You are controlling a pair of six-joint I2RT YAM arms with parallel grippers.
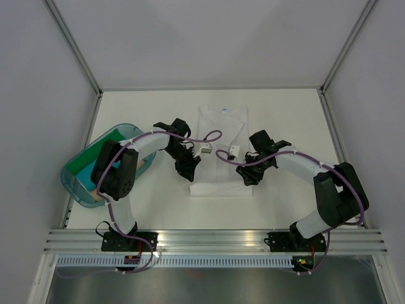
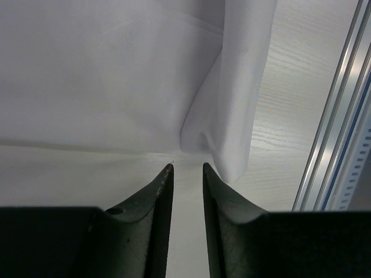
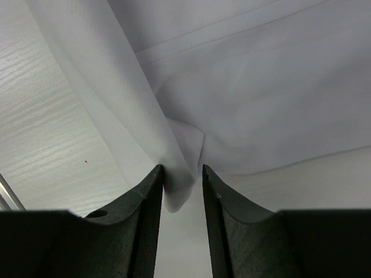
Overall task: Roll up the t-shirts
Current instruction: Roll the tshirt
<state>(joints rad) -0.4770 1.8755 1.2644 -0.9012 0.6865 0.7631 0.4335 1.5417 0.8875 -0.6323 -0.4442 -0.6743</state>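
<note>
Top cam: teal tub (image 1: 95, 144) (wrist cams: just white t-shirt (image 2: 104, 75)).

White t-shirt (image 1: 221, 130): soft matt cloth; table (image 1: 285, 117): pale wood-grain; tub (image 1: 68, 180): translucent teal plastic.

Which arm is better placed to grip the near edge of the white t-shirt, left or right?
Probably right: a fold of the white t-shirt lies between the tips of the right claw; the left claw has no cloth between its tips.
</note>
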